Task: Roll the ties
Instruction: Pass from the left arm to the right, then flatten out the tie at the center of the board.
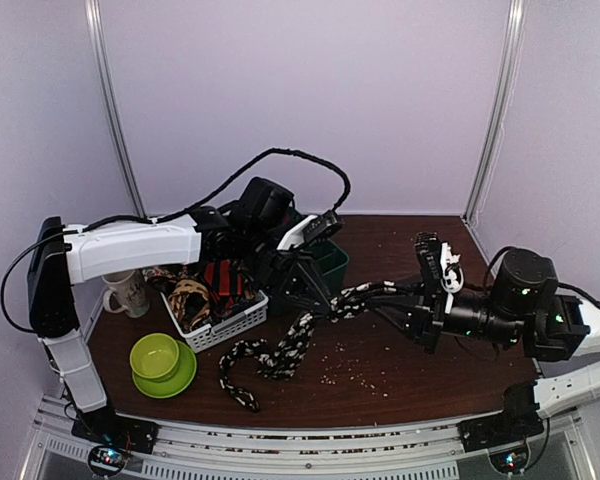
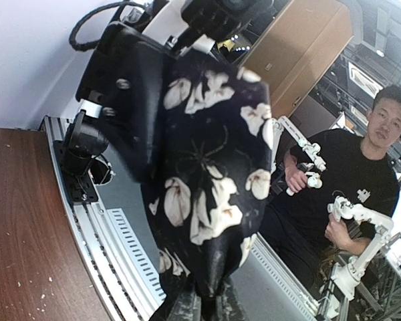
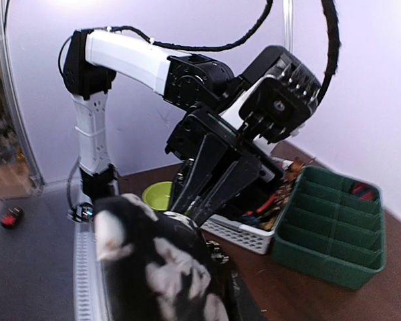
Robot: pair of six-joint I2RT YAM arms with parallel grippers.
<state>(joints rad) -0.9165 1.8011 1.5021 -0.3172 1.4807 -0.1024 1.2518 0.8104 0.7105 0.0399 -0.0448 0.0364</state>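
Observation:
The black tie with cream flower spots [image 1: 280,355] runs from a raised bunch at mid-table down to a curled tail on the table. My left gripper [image 1: 325,303] is shut on its raised part; in the left wrist view the tie [image 2: 214,154] drapes over the gripper [image 2: 214,304] and hides most of the fingers. My right gripper [image 1: 375,293] meets the same bunch from the right and is shut on it. In the right wrist view the tie [image 3: 154,261] covers the gripper [image 3: 207,301]. A red-and-black striped tie [image 1: 225,280] and a brown-gold tie [image 1: 188,298] lie in the basket.
A white basket [image 1: 230,328] stands left of centre, with a green divided box [image 1: 332,262] behind it, also in the right wrist view [image 3: 327,227]. A green bowl on a plate [image 1: 160,360] and a mug [image 1: 130,292] sit at the left. Crumbs dot the table.

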